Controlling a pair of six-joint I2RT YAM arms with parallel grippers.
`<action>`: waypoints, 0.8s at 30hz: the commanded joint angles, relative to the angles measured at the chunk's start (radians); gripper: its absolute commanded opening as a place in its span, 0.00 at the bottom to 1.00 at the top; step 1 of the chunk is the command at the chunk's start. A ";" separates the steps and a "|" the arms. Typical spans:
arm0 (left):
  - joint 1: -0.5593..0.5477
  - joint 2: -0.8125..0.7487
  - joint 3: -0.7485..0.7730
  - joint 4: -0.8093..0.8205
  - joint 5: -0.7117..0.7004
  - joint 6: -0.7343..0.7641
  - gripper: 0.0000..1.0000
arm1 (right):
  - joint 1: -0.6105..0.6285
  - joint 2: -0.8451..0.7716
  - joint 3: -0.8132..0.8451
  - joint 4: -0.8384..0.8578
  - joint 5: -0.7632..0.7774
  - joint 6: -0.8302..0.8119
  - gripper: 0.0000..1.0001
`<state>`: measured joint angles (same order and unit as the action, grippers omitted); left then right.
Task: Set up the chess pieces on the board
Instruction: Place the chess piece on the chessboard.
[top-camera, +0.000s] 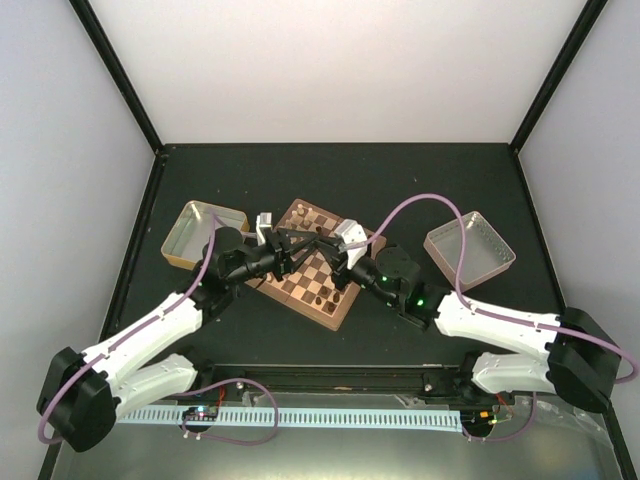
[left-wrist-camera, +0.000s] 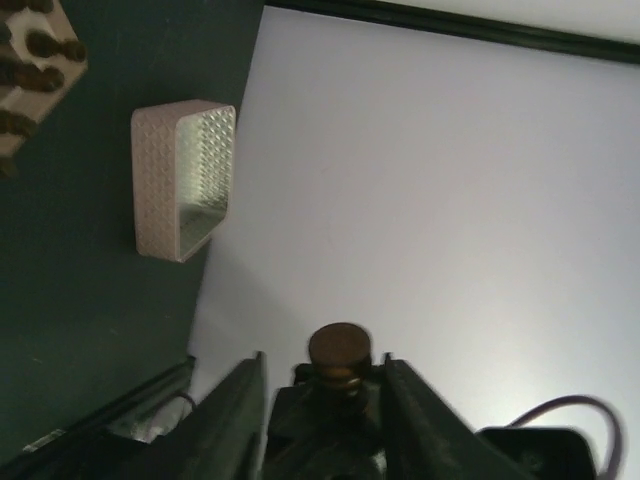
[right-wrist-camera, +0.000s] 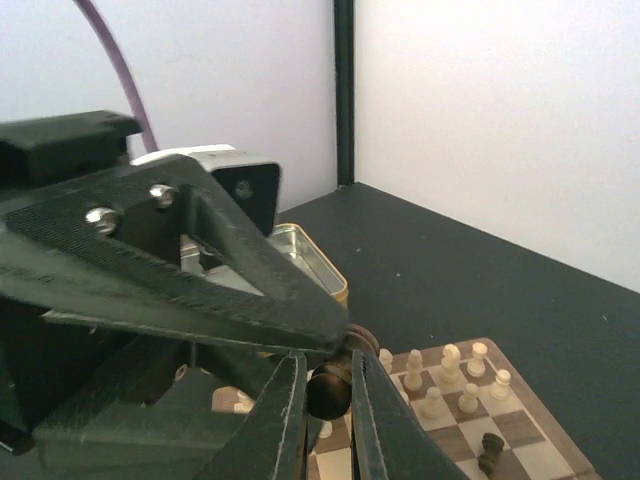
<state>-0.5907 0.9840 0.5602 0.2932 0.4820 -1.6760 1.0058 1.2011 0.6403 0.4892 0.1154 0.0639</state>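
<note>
Both grippers meet above the board (top-camera: 318, 276), which is in the middle of the table. My right gripper (right-wrist-camera: 330, 375) is shut on a dark brown chess piece (right-wrist-camera: 328, 395), held sideways with its round base pointing away. In the left wrist view that base (left-wrist-camera: 340, 345) shows between the fingers of my left gripper (left-wrist-camera: 325, 385), which stand apart with a gap on each side. Several cream chess pieces (right-wrist-camera: 450, 370) stand in rows at the board's far end, and one dark piece (right-wrist-camera: 490, 452) lies on its side. More dark pieces stand at the board's other end (left-wrist-camera: 40, 60).
A gold tin (top-camera: 200, 232) sits left of the board, close behind my left gripper (top-camera: 303, 241). A pink tray (top-camera: 470, 245) sits to the right. White walls enclose the dark table on three sides.
</note>
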 joint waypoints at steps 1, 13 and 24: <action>-0.014 -0.048 0.055 -0.127 0.023 0.126 0.44 | -0.002 -0.042 0.059 -0.093 0.113 0.080 0.01; 0.002 -0.302 0.074 -0.498 -0.418 0.654 0.68 | -0.045 0.079 0.372 -0.866 0.046 0.263 0.01; 0.004 -0.487 0.171 -0.783 -0.552 1.163 0.79 | -0.064 0.442 0.640 -1.194 0.017 0.290 0.04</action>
<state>-0.5900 0.5156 0.6678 -0.3305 0.0059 -0.7437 0.9463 1.5661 1.2072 -0.5419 0.1387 0.3321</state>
